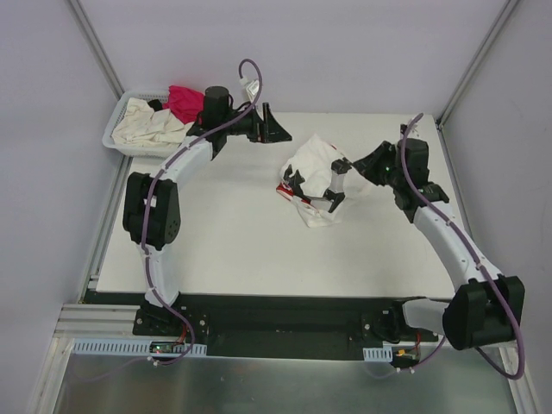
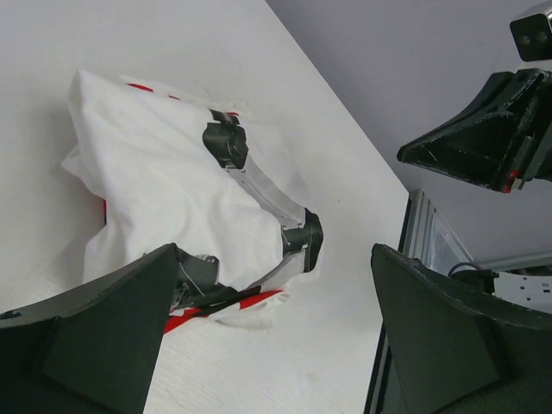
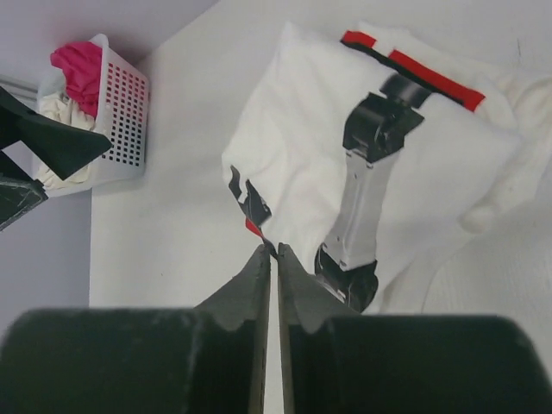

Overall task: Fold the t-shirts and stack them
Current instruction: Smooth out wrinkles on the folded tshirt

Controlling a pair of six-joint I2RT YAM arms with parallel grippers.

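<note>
Carrying surface (image 1: 216, 246): white and broad, with both arms reaching in from the near edge.
Printed t-shirt (image 1: 315, 164): white with red and black print, lying crumpled right of the middle.
Basket (image 1: 116, 138): in the far left corner, with a cream t-shirt (image 1: 151, 125) and a magenta t-shirt (image 1: 184, 102) heaped inside.
Left end effector (image 1: 276, 127): fingers spread wide apart and gripping nothing, near the far edge between the basket and the printed t-shirt.
Right end effector (image 3: 269, 250): fingers drawn almost together with only a thin slit between them, above the printed t-shirt. I see no cloth between them.
</note>
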